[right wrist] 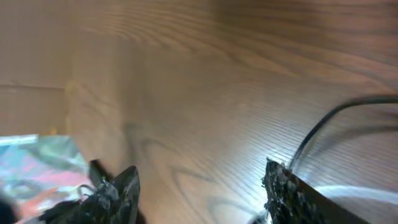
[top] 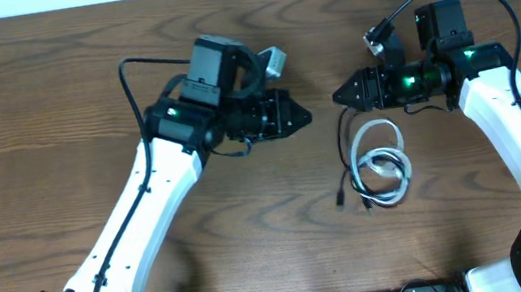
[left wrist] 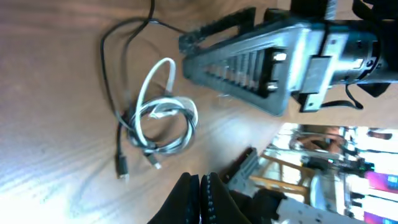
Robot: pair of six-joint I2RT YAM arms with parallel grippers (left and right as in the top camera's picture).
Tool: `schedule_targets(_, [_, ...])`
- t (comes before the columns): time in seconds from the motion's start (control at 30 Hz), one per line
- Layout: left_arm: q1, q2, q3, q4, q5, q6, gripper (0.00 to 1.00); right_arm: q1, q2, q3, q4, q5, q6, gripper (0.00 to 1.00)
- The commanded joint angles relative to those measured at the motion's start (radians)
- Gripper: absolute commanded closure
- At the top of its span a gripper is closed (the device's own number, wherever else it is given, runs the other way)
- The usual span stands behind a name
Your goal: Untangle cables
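Claws face each other over the bench (top: 54, 113), where we see the left claw (top: 302, 117) pinched closed on nothing and the right claw (top: 340, 97) with fingers parted, while the white cable (top: 384, 163) and black cable (top: 342, 143) lie tangled just nearer than the right claw.

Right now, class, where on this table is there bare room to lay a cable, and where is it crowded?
Free: the wood between the left arm and the coiled white cable; and the far-left corner behind that arm. Crowded: the middle, where left gripper and right gripper nearly meet just beyond the black cable.
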Motion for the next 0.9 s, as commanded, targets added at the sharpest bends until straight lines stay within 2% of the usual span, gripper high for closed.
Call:
schedule_targets(0.0, [0.034,0.012,0.005,-0.009,0.076,0.046,0.92,-0.012,-0.011,-0.005,-0.019,-0.035,-0.008,0.42])
schedule_targets(0.13, [0.023,0.025,0.005,-0.007,-0.049,0.048,0.93,-0.06,-0.011,-0.005,-0.109,0.247,0.12,0.42])
schedule_targets(0.27, [-0.02,0.058,0.004,-0.007,-0.152,0.048,0.91,-0.148,-0.011,-0.005,-0.144,0.285,0.097,0.41])
schedule_targets(0.4, [-0.077,0.12,0.004,0.003,-0.231,0.048,0.83,-0.229,-0.011,-0.005,-0.183,0.292,0.061,0.41])
schedule_targets(0.43, [-0.108,0.167,0.004,0.035,-0.241,0.048,0.75,-0.264,-0.011,-0.005,-0.205,0.315,0.061,0.41])
schedule_targets(0.6, [-0.178,0.328,0.004,0.224,-0.241,0.041,0.62,-0.326,-0.011,-0.005,-0.253,0.323,0.02,0.4])
schedule_targets(0.73, [-0.206,0.423,0.004,0.349,-0.241,-0.03,0.61,-0.329,-0.011,-0.005,-0.258,0.341,0.015,0.38])
schedule_targets(0.87, [-0.237,0.498,0.004,0.417,-0.25,-0.047,0.61,-0.329,-0.011,-0.005,-0.259,0.354,-0.003,0.37])
